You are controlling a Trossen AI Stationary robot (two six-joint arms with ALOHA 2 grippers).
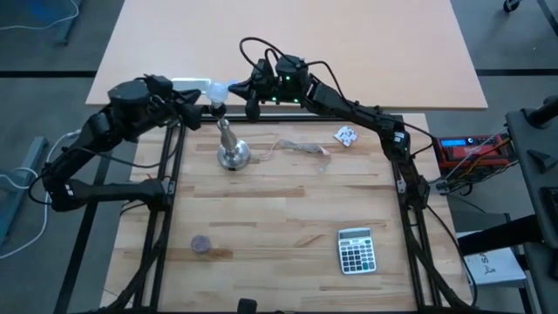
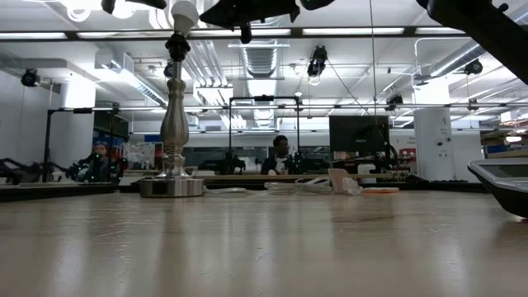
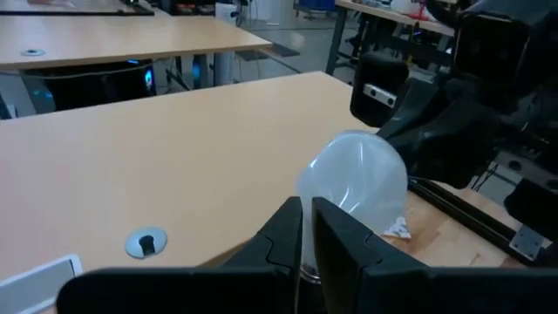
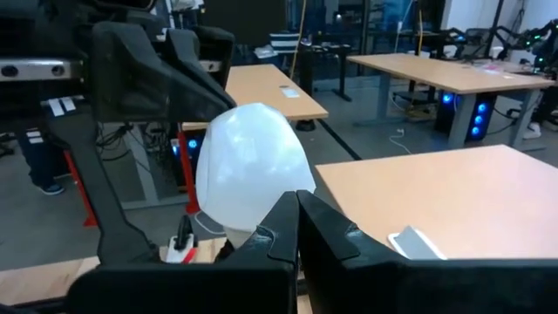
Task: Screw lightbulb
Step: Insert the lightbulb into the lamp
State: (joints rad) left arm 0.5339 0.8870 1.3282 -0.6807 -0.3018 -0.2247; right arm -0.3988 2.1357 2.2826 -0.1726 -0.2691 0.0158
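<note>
From above, the small white frosted globe lightbulb [image 1: 214, 90] sits atop the silver metal stand with a round base [image 1: 232, 150], between the left tool [image 1: 197, 98] and the right tool [image 1: 246, 88], both close against it. A grey calculator [image 1: 356, 249], a crumpled white paper scrap [image 1: 346, 135] and a small dark round disc [image 1: 201, 245] lie on the pale wooden tabletop [image 1: 288, 218], all well away from either tool.

At table height the stand [image 2: 172, 132] rises tall on a narrow base, the bulb [image 2: 183, 13] at the frame's top. A sideways push from either tool would likely tip it.

The left wrist view shows the left tool [image 3: 307, 228] pinched narrow, just under the globe [image 3: 353, 181]; what it grips I cannot tell. If the bulb is cocked, the thread may cross.

The right wrist view shows the right tool [image 4: 295, 225] closed tight below the bulb [image 4: 250, 170]. Beyond are tan desks, monitors and seated people.
</note>
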